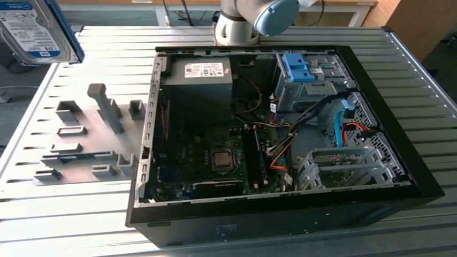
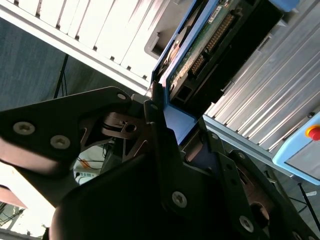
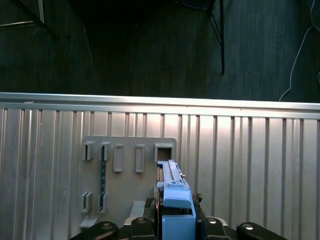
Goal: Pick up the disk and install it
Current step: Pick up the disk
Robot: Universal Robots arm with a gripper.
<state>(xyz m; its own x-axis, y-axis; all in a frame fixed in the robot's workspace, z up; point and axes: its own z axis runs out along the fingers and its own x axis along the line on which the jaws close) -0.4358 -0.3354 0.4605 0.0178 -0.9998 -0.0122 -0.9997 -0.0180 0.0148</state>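
Tool (image 2: 175, 120): fingers (image 2: 152, 115) clamped on one end of the disk (image 2: 205, 47), biting on its blue caddy frame. Circuit-board side and connector face the second wrist view. No gap shows btw fingers and caddy, and the hold looks square.

First wrist view: disk sits edge-on in the tool, long axis pointing away from the wrist.

Position: disk is in the air, touching nothing but the tool. It hangs over the grey fixture plate (image 3: 130, 190) w/ its rows of slots, which lies on the ribbed counter (image 1: 71, 209). Exterior view: disk at that view's upper left, label side to camera, well apart from the open PC case (image 1: 286, 214).

Inside the case: grey drive bay (image 1: 292, 96) w/ fixed blue bracket (image 1: 300, 67) on top, and an open drive cage (image 1: 343, 166) toward that view's lower right. Loose cables run btw them.

Step in hand, my read: transfer, pick done, install not yet.

Doing it well (judgement):
- Held by one end, so lots of overhang; keep wrist turns slow and grip firm.
- Stay high enough to clear the case wall.
- Approach clear of the cables.
- Keep track of which way the connector end points.
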